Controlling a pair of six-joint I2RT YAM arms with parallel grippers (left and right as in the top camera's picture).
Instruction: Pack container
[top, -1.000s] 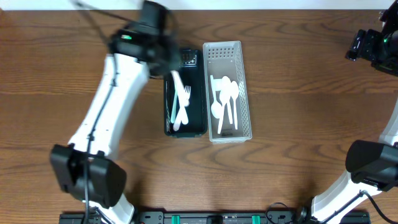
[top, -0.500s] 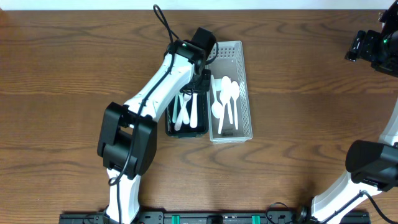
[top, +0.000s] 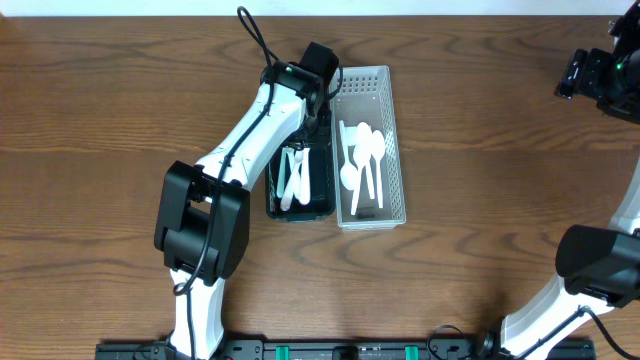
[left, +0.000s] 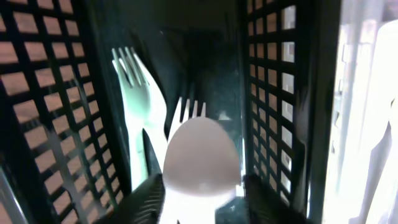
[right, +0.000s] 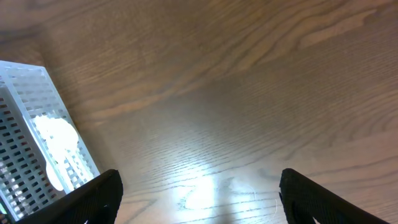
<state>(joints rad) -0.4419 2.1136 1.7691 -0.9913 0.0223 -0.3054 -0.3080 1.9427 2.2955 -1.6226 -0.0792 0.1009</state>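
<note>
A black mesh basket (top: 271, 200) stands mid-table and holds white forks (top: 296, 176). Next to it on the right, a white mesh basket (top: 396, 150) holds white spoons (top: 362, 155). My left gripper (top: 316, 118) reaches down into the far end of the black basket. In the left wrist view it (left: 200, 193) is opening to let go of a white spoon (left: 200, 155), just above two forks (left: 140, 93) between the black walls (left: 50, 124). My right gripper (top: 598, 76) is open and empty at the far right, over bare wood (right: 199, 199).
The white basket's wall shows at the right edge of the left wrist view (left: 367, 93) and its corner at the left of the right wrist view (right: 25, 124). The arm bases stand at the table's front edge.
My left arm came down into the black basket's far end. The right arm has not moved.
</note>
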